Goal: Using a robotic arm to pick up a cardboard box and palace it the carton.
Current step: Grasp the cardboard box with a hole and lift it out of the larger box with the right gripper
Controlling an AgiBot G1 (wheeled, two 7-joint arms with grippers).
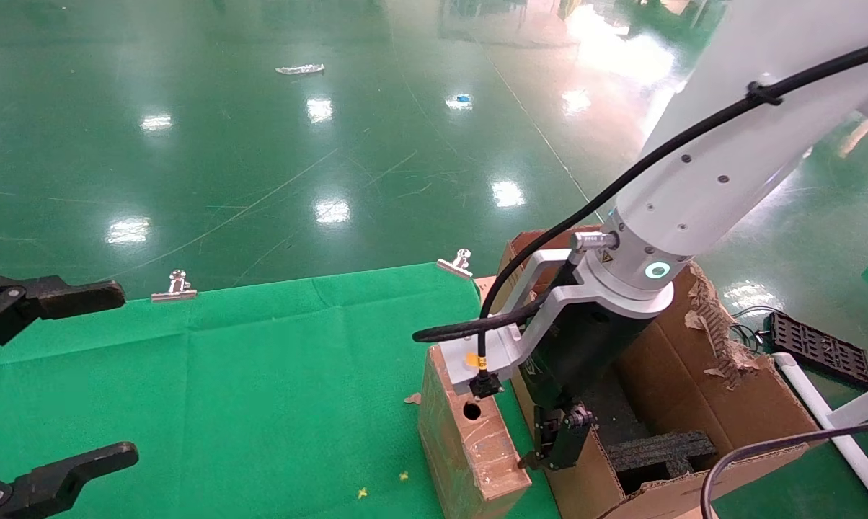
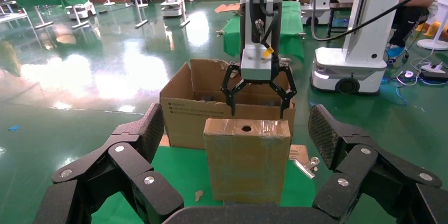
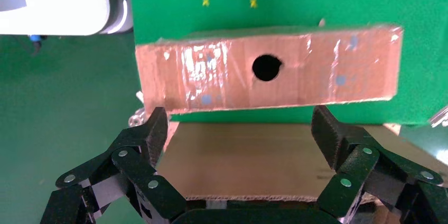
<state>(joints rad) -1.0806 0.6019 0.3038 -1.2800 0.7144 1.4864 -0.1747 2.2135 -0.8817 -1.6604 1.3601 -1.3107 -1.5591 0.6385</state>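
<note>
I see a brown cardboard box (image 1: 470, 440) with shiny clear tape, brown carton (image 1: 701, 404) with black foam (image 1: 661, 453), green cloth on the bench (image 1: 261, 375), white arm (image 1: 737, 158), glossy green floor (image 1: 261, 144).

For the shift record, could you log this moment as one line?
right gripper open beside cardboard box | box upright on table beside carton | left gripper open, idle

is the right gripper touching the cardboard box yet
Apart. The left wrist view shows the right gripper open beside the cardboard box, its fingers clear of the box.
</note>
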